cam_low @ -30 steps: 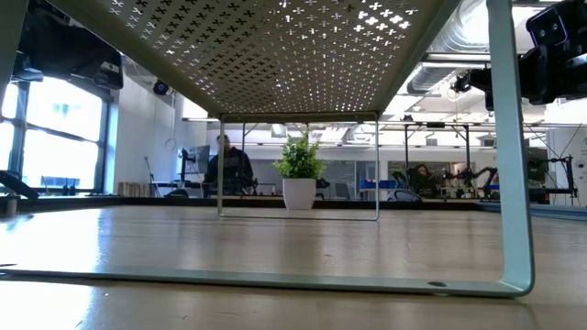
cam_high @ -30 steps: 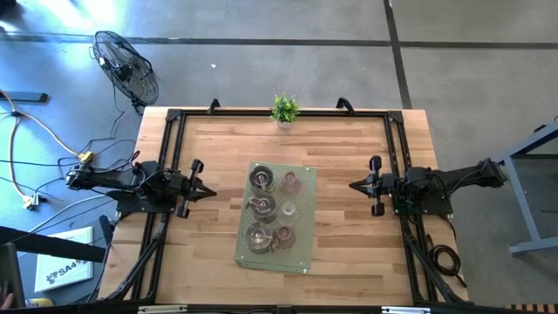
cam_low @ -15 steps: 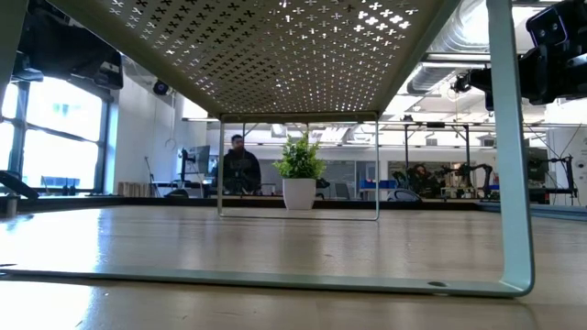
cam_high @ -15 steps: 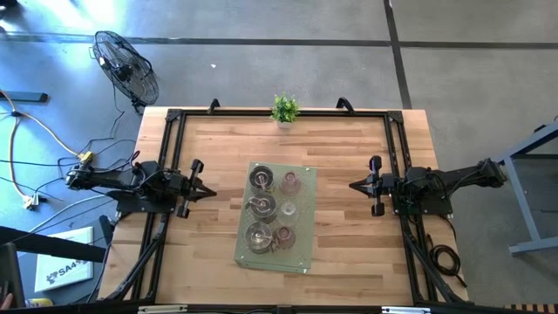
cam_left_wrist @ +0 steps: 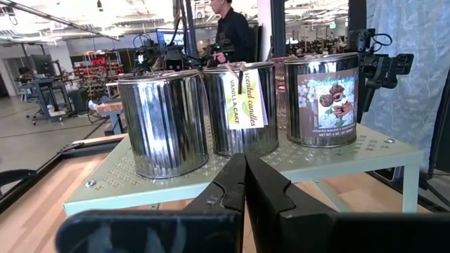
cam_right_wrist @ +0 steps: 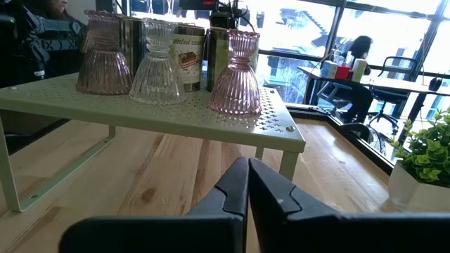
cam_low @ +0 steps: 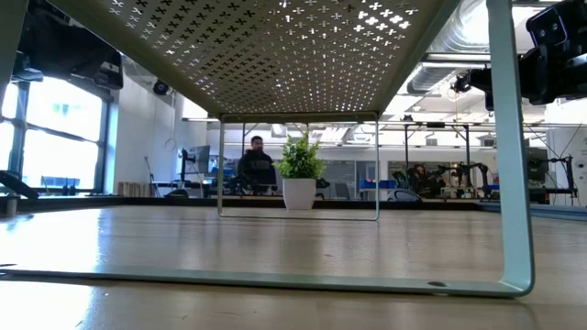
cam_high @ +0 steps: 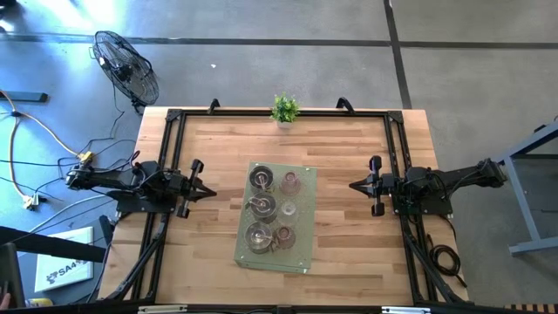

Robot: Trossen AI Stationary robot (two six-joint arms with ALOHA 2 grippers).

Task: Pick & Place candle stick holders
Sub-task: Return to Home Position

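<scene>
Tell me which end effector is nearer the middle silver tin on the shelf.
Left. The left end effector sits beside the shelf on the tins' side, close to the middle silver tin. The right end effector sits across the shelf, past the glass holders.

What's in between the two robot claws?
In the high view, the green shelf sits between the left gripper and the right gripper, carrying three silver tins and three glass holders. Bare wooden table lies on either side of it.
</scene>
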